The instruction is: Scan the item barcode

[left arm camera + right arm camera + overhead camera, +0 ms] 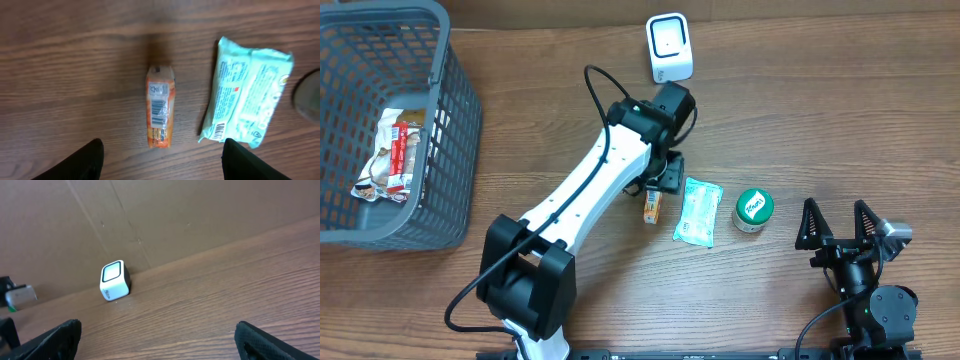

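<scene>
The left gripper is hovering just above the orange pack, which is lying flat on the table near its centre, in the overhead view. In the left wrist view its fingers are standing well apart at 7 and 5 o'clock of the frame, with nothing between them but wood. The pack is sitting free, a little beyond the tips toward 12 o'clock, with its barcode facing up.

The scanner is standing at 12 o'clock of the table, well apart from the pack. The wipes are lying just beside the pack at its 3 o'clock, and the jar is sitting beyond them. The basket is occupying the 9 to 10 o'clock side. The right gripper is waiting at 4 o'clock with its fingers spread wide and empty, looking toward the scanner.

As I am judging it, the pick-up of the pack is the step in hand, and the scan itself is not yet done. The next move is calling for the left gripper to come down so the fingers straddle the pack's narrow sides, close on it, then carry it toward 12 o'clock with the barcode turned to the scanner's window. The wipes are lying close enough that the 5 o'clock finger is needing care.
</scene>
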Available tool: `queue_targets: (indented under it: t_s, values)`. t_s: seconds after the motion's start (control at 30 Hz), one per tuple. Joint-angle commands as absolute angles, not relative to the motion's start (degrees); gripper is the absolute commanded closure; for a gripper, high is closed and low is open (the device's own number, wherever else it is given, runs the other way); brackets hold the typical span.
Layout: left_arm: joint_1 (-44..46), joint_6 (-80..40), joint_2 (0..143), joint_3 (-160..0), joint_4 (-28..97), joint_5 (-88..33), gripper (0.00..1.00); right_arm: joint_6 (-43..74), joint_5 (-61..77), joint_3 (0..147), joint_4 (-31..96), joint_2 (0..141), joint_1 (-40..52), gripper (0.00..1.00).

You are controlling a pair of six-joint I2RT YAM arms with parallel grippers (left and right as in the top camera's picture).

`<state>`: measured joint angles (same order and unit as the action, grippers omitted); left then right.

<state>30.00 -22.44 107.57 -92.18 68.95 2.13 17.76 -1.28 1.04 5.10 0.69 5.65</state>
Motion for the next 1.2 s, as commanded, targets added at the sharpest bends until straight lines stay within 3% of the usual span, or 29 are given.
queue_targets:
  t_s: [0.0,0.17,0.23,0.33,0.4,0.73,1.17]
  values:
    - [26.92,-19.88,103.94,-98.67,70.37,1.85,0.33,17.61,-0.95,0.45,4.71,0.19,5.39,0.00]
    - [21.43,-16.97,102.06,-110.50,74.06,3.27,0.27,17.61,-0.95,0.45,4.71,0.19,5.39,0.00]
    - [18.94,-16.19,101.34,-115.15,74.85,7.35,0.29,17.61,-0.95,0.45,4.71,0.19,5.39,0.00]
    - [15.29,-14.46,100.57,-121.10,74.85,12.95,0.23,17.61,-0.95,0.45,4.71,0.19,5.39,0.00]
    - [12.88,-11.49,100.36,-124.81,74.39,14.81,0.00,17.61,-0.95,0.45,4.71,0.19,5.39,0.00]
    - [-5.96,-1.65,100.51,-133.01,71.81,23.09,0.00,17.61,-0.95,0.45,4.71,0.19,5.39,0.00]
    - [-33.15,-1.69,105.91,-132.84,69.60,10.37,0.00,17.61,-0.95,0.45,4.71,0.19,5.39,0.00]
